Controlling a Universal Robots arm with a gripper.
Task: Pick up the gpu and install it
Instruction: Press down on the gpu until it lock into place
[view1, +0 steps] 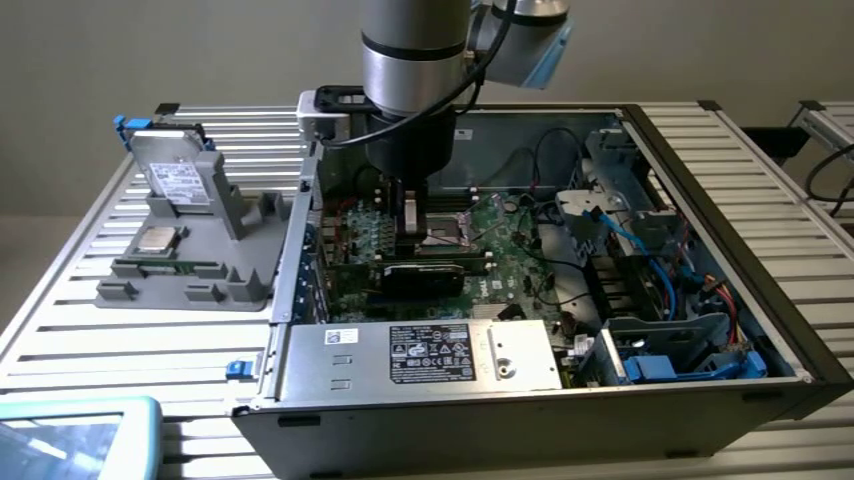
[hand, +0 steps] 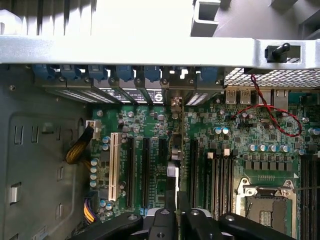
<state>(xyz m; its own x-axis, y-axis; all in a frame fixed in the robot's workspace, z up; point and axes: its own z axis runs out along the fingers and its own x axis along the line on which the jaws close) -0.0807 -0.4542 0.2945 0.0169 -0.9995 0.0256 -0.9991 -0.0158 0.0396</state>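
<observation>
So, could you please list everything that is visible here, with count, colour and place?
table: one, silver slats, under everything.
computer case: one, dark grey, open, on the table.
motherboard: one, green, inside the case.
power supply: one, silver, at the case's near edge.
holder: one, grey, on the table at the exterior view's left.
drive: one, silvery, upright in the holder.
memory stick: one, green, on the holder.
gpu: one, green and black, over the motherboard slots.
gripper: one, black, nearly shut, just behind the gpu.

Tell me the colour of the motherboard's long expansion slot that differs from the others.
White slot, among black ones; clearest in the wrist view.
</observation>
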